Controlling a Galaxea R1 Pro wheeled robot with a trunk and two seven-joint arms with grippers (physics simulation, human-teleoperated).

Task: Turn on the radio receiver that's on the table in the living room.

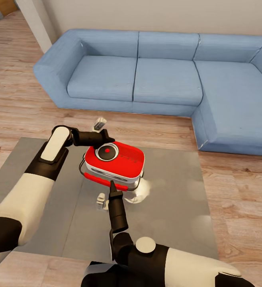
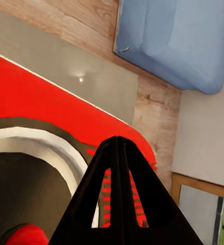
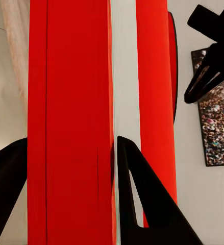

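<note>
The red radio receiver (image 1: 123,161) with white stripes lies flat over the middle of the grey table (image 1: 174,207), dial face up, seemingly a little above its glossy top. My left gripper (image 1: 107,143) is shut, its joined tips (image 2: 118,140) resting at the red back edge, just beside the dark round dial (image 1: 107,152) and its white ring (image 2: 40,148). My right gripper (image 1: 112,186) comes from the near side and is shut on the radio's red front band (image 3: 71,102), one black finger (image 3: 137,204) on each side. The thin black handle (image 1: 81,171) loops around the body.
A blue L-shaped sofa (image 1: 167,75) stands beyond the table and along the right. Wood plank floor (image 1: 15,99) lies between them. A framed crowd picture (image 3: 216,117) hangs on the beige wall. My left gripper (image 3: 214,56) crosses the right wrist view.
</note>
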